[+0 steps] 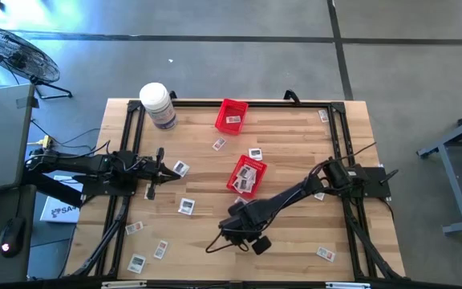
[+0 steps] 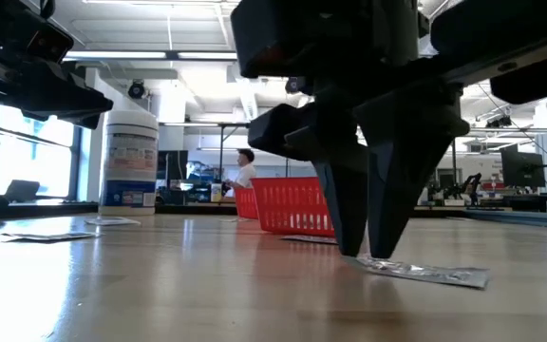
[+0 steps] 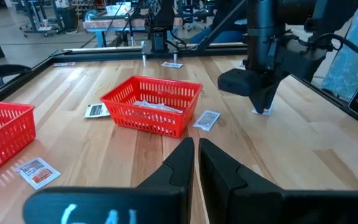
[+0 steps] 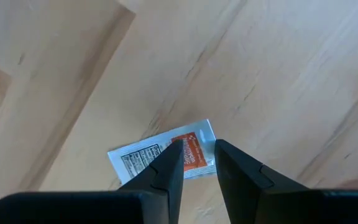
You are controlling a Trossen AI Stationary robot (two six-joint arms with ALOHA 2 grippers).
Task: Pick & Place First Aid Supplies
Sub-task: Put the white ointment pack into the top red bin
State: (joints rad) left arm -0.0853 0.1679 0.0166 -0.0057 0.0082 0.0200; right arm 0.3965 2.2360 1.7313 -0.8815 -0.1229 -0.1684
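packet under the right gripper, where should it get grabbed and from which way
Judging by its pose, from straight above: the packet lies flat on the table, leaving no side face to pinch. The right gripper is already down over its orange-printed end, fingers astride it, so closing across that narrow end looks best.

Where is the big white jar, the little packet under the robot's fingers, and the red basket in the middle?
white jar (image 1: 157, 104), high view, on its lid.
packet (image 4: 143, 154), right wrist view, on its white printed half.
red basket (image 1: 248, 176), high view, on its inside.
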